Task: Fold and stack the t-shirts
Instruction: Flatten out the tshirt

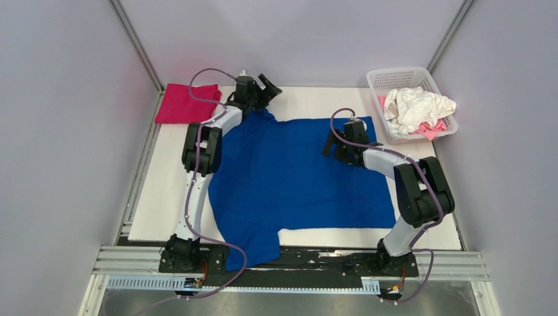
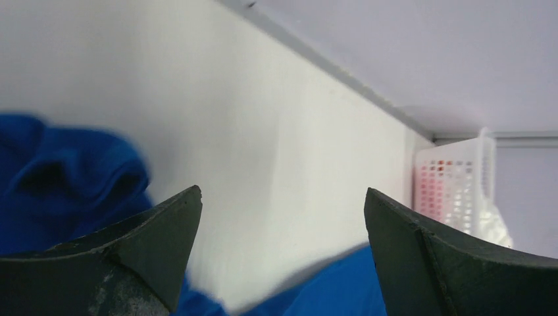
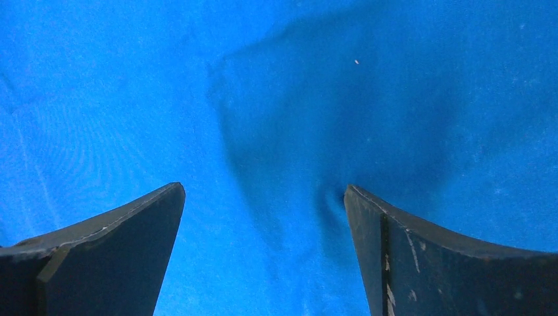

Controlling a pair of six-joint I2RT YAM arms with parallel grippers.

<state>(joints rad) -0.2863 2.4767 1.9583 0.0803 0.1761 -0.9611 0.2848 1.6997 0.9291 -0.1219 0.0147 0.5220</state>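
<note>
Shirts sit in three places. A blue t-shirt [image 1: 296, 178] lies spread flat across the middle of the white tabletop [image 1: 164, 197], one part reaching over the near edge between the arm bases. A magenta t-shirt [image 1: 187, 103] lies folded at the far left corner, apart from the blue one. At the far right, a white basket [image 1: 395, 76] holds a crumpled white t-shirt [image 1: 418, 105] on top of a pale pink t-shirt [image 1: 431, 130]. The left arm [image 1: 197, 148] reaches to the blue shirt's far edge, where the cloth is bunched. The left jaws stand wide open over bare tabletop, holding nothing. The right arm [image 1: 421, 187] hangs over the shirt's right part. The right jaws are wide open too, with only blue cloth beneath them.
</note>
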